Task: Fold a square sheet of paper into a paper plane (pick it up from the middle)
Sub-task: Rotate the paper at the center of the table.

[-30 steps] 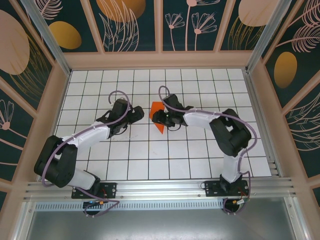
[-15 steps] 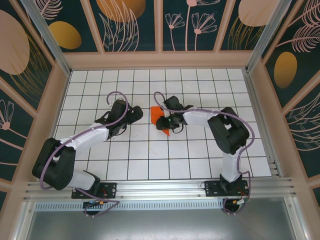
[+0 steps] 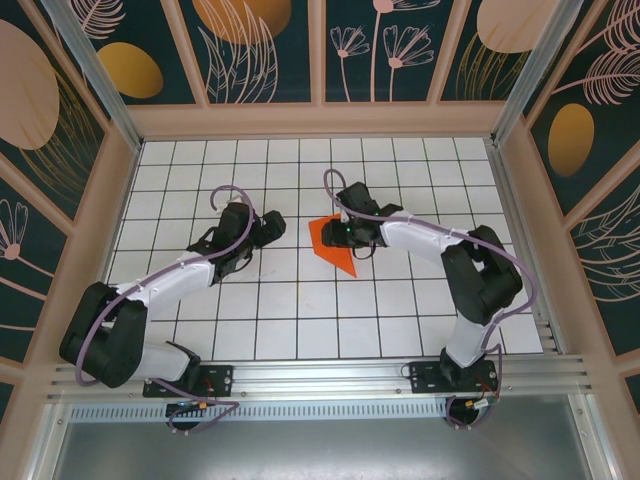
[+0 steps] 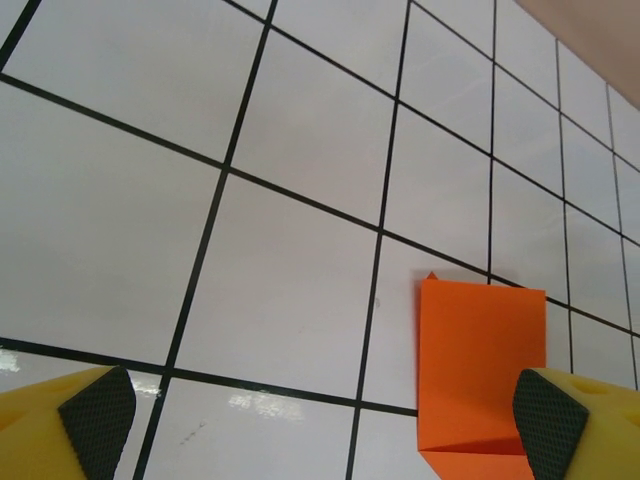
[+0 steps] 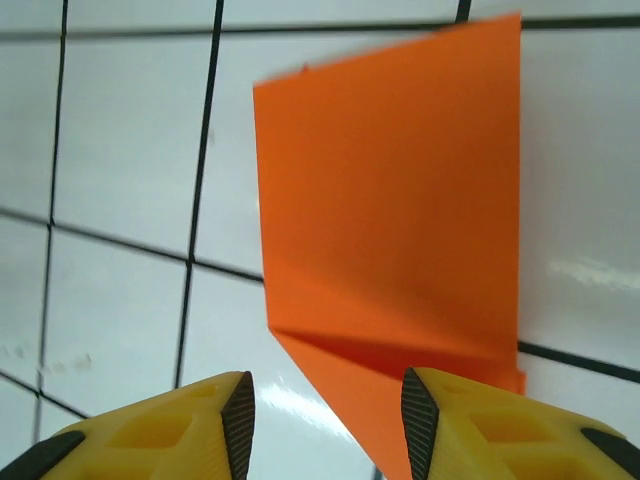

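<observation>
White tiles ruled with black lines cover the counter (image 3: 200, 160), boxed in by dark panels painted with leaves and discs (image 3: 260, 50). The sheet of paper (image 3: 330, 252) lies near the middle of the grid, toward the far side, no longer a flat square: it is folded, with a crease across it and one corner running out to a point toward my bases. My right end effector (image 3: 338, 232) hangs right over the sheet's far part. From my right wrist the orange paper (image 5: 390, 190) lies flat on the tiles, and the right end effector (image 5: 325, 420) has its jaws partly apart with nothing pinched between them (one yellow finger (image 5: 470, 420) overlaps the sheet's near corner, but I cannot tell if it touches). My left end effector (image 3: 275, 228) sits just to the left of the sheet, apart from it. From that wrist its jaws stand wide, empty (image 4: 322, 425), and the paper (image 4: 480, 350) shows ahead beside the right-hand pad (image 4: 550, 425).
</observation>
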You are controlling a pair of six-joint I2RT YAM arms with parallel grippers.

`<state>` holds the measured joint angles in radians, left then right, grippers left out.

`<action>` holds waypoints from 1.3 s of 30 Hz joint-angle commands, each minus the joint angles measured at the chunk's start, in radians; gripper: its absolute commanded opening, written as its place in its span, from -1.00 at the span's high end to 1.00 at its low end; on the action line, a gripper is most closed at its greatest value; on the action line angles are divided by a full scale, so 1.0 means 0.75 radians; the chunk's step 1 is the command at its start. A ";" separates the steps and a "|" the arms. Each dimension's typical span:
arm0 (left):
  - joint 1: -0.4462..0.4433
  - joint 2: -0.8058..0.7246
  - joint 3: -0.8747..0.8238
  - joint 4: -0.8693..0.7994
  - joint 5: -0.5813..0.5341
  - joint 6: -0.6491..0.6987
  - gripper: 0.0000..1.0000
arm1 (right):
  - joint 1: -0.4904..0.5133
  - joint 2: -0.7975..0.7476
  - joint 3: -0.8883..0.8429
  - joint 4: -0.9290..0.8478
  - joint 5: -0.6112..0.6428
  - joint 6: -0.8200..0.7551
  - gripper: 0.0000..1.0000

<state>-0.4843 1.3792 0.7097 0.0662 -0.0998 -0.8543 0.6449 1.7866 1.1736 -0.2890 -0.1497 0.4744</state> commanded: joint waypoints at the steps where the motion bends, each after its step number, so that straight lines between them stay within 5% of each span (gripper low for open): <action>1: 0.009 -0.024 -0.041 0.101 0.051 -0.008 -0.97 | -0.002 0.142 0.157 0.005 0.100 0.144 0.07; 8: 0.008 -0.004 -0.058 0.145 0.096 -0.028 -0.97 | 0.000 0.349 0.336 -0.065 0.071 0.085 0.07; 16: 0.008 -0.009 -0.075 0.149 0.116 -0.045 -0.97 | 0.052 0.441 0.406 -0.085 -0.149 -0.109 0.08; 20: 0.008 0.005 -0.078 0.159 0.148 -0.065 -0.97 | 0.044 0.374 0.415 -0.100 -0.057 -0.073 0.09; 30: -0.015 0.096 -0.140 0.350 0.405 -0.256 -0.92 | -0.009 -0.119 -0.135 0.181 -0.201 0.062 0.09; 39: -0.129 0.264 -0.082 0.377 0.496 -0.387 -0.63 | -0.099 -0.162 -0.382 0.335 -0.251 0.133 0.21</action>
<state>-0.5629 1.5410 0.6189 0.3084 0.2241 -1.0912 0.5941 1.6524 0.8997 -0.1120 -0.3031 0.5491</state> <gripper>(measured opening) 0.832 0.401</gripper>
